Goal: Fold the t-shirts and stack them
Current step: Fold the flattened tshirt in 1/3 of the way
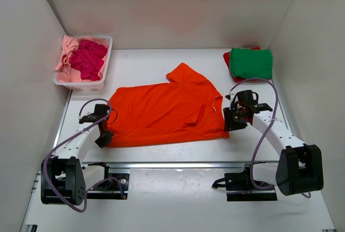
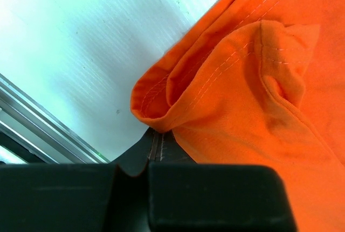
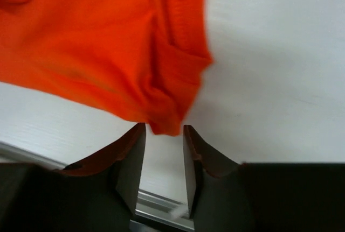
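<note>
Nearest, the left pincer is pressed together on the near left corner of the orange shirt. The stitched hem bunches into a small roll there and runs down into the seam between the fingers.

Across from it, the right pincer sits at the shirt's near right corner with its jaws apart and a narrow gap between them. A blurred point of orange cloth hangs right at the mouth of that gap. Whether it touches either finger cannot be told.

Between the two pincers the orange shirt lies spread mostly flat on the white counter, with one sleeve poking out on the side away from them.

Farther off, well beyond the left pincer, a white basket stands at the counter's corner. It holds a crumpled magenta shirt lying on a pink shirt that drapes over the rim.

Well beyond the right pincer, a folded green shirt rests on a red shirt, both apart from the orange one.
</note>
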Controlling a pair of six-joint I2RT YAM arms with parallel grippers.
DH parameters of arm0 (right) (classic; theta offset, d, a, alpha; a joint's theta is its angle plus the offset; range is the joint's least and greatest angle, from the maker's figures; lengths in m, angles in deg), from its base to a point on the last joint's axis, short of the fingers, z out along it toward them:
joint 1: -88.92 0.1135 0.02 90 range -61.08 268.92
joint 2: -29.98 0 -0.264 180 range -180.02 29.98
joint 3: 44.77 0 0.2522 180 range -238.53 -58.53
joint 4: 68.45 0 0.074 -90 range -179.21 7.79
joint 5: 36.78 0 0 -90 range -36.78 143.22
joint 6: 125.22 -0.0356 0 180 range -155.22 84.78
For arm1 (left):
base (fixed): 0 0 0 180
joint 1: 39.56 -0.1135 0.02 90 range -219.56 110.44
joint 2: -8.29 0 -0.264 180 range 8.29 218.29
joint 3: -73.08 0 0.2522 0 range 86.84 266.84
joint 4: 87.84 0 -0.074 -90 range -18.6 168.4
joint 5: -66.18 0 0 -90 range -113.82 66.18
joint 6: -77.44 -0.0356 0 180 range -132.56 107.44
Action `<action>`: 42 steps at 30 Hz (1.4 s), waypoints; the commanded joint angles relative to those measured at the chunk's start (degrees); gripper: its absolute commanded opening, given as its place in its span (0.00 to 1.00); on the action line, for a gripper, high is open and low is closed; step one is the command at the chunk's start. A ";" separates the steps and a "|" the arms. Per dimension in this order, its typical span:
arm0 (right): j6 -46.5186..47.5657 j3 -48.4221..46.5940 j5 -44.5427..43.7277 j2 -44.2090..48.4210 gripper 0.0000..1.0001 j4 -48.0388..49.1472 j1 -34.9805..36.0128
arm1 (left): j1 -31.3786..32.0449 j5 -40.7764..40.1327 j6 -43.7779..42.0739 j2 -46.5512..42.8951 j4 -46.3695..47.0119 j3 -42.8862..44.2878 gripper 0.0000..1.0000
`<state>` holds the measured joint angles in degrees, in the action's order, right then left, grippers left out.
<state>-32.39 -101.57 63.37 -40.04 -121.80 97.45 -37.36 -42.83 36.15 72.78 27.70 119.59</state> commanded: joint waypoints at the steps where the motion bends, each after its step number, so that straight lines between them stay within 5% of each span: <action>1: -8.00 3.75 10.49 0.94 0.33 2.05 -1.76 | -0.26 -1.12 0.25 -2.00 0.86 -0.05 0.00; 12: -18.56 5.16 17.97 1.64 0.29 4.53 -9.67 | -0.18 -0.16 0.51 -3.23 1.57 -0.85 0.00; 27: -34.54 16.05 14.73 9.99 0.33 4.44 -19.25 | -0.35 0.37 -0.63 -3.49 2.01 -1.02 0.00; 31: -41.74 17.82 15.60 10.78 0.27 5.49 -20.83 | -0.44 0.55 -0.54 -3.67 2.10 -1.11 0.00; 42: -56.69 26.33 26.57 10.43 0.34 12.86 -26.37 | -0.79 1.16 -2.13 -3.93 3.15 -1.02 0.00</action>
<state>-80.87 -78.93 84.53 -29.94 -113.14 72.38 -37.62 -41.93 34.75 70.31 29.60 118.69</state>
